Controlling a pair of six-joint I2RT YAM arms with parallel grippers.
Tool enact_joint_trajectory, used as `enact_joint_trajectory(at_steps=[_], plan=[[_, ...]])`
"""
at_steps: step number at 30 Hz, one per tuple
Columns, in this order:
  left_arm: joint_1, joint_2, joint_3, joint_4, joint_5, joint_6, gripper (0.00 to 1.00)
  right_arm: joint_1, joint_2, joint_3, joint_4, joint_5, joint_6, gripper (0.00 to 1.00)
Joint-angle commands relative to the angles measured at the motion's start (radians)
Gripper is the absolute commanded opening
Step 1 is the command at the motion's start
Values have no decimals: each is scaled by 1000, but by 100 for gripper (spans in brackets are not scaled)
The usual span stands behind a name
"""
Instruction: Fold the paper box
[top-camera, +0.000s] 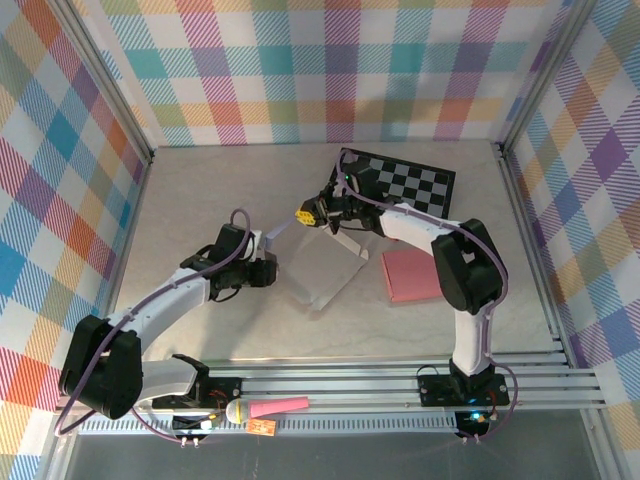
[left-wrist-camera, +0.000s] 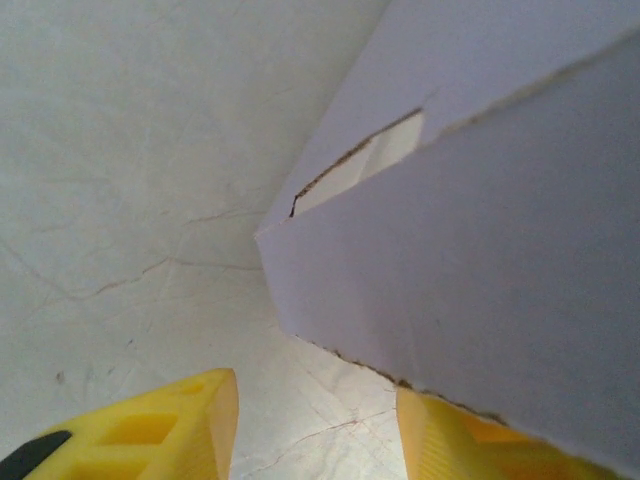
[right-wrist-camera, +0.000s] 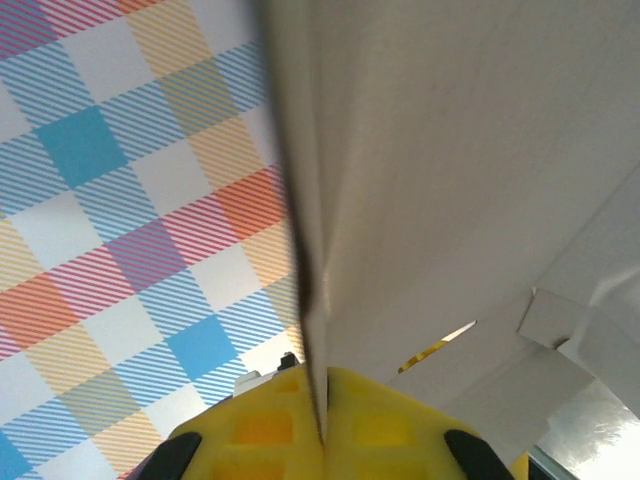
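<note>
No readable text, labels, brands, numbers or signs in any view. Paper box (top-camera: 325, 268) panels plain and unprinted.

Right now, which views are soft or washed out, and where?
Top external: sharp, evenly lit around the paper box. Left wrist: left pincer blurred at the bottom edge. Right wrist: box panel close and soft, brightest at lower right.
</note>
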Motion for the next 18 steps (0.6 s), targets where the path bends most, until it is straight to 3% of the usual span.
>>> enact_joint_trajectory(at_steps=[1, 5, 12, 18], plan=[[-14, -16, -29, 68, -26, -42, 42, 5, 13, -27, 80, -7, -14, 0], [-14, -3, -47, 145, -12, -22, 36, 9, 36, -35, 97, -19, -20, 0], [-14, -8, -55, 178, 3, 5, 37, 18, 56, -37, 104, -21, -69, 0], [-14, 10, -74, 192, -8, 1, 37, 26, 80, -74, 248, -17, -106, 0]])
